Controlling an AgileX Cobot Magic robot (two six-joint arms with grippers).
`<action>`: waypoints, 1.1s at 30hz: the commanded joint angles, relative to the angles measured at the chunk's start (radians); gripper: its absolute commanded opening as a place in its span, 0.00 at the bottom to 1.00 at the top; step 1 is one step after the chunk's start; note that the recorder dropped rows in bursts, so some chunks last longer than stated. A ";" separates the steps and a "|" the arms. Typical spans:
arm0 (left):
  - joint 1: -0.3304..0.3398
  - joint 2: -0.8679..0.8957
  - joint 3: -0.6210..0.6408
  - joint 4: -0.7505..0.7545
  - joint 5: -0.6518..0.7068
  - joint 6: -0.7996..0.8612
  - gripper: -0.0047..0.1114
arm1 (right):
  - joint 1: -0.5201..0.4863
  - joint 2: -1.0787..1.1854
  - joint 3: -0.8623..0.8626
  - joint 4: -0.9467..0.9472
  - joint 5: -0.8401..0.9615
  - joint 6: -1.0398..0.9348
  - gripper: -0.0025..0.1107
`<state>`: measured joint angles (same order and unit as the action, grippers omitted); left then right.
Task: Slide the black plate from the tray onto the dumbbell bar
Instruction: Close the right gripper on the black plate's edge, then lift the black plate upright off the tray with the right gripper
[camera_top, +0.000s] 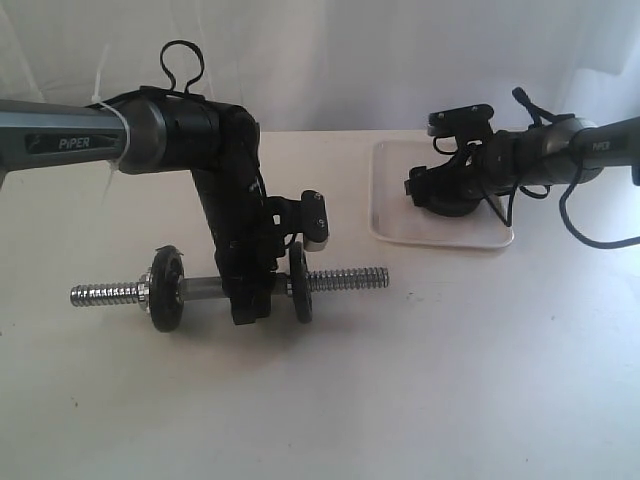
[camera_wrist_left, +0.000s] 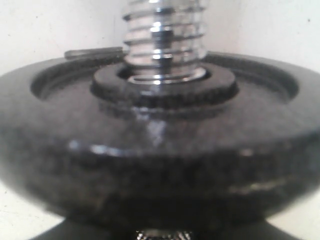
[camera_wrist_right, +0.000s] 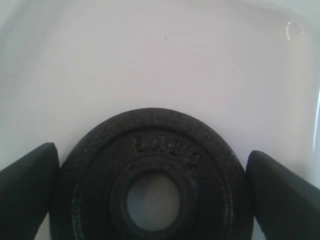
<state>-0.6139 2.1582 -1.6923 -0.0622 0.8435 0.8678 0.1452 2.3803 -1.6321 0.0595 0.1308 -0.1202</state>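
Note:
The dumbbell bar (camera_top: 345, 278) lies level just above the table, with a black disc (camera_top: 165, 290) threaded on near its left end and another (camera_top: 301, 290) right of the middle. My left gripper (camera_top: 250, 300) is shut on the bar between those two discs. The left wrist view is filled by one mounted disc (camera_wrist_left: 160, 135) and the threaded end (camera_wrist_left: 162, 40); its fingers are hidden there. At the back right, the black plate (camera_top: 452, 209) lies in the white tray (camera_top: 395, 225). My right gripper (camera_wrist_right: 150, 165) has a finger (camera_wrist_right: 27, 185) against each side of the plate (camera_wrist_right: 100, 165).
A silver collar nut (camera_top: 317, 240) shows on the bar just left of the left disc. The tray floor (camera_wrist_right: 150, 60) beyond the plate is bare white. The left arm's long link (camera_top: 80, 135) spans the table's left side. A white curtain backs the table.

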 joint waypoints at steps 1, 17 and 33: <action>0.000 -0.016 0.003 -0.077 -0.005 -0.005 0.04 | -0.008 0.018 0.028 -0.060 0.139 -0.061 0.02; 0.000 -0.016 0.003 -0.142 -0.001 -0.016 0.04 | -0.006 -0.118 0.075 0.171 0.157 -0.280 0.02; 0.000 -0.016 0.003 -0.160 -0.003 -0.016 0.04 | -0.006 -0.203 0.086 0.743 0.363 -0.827 0.02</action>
<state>-0.6078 2.1582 -1.6867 -0.1666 0.8450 0.8619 0.1452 2.2159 -1.5427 0.7287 0.4954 -0.8859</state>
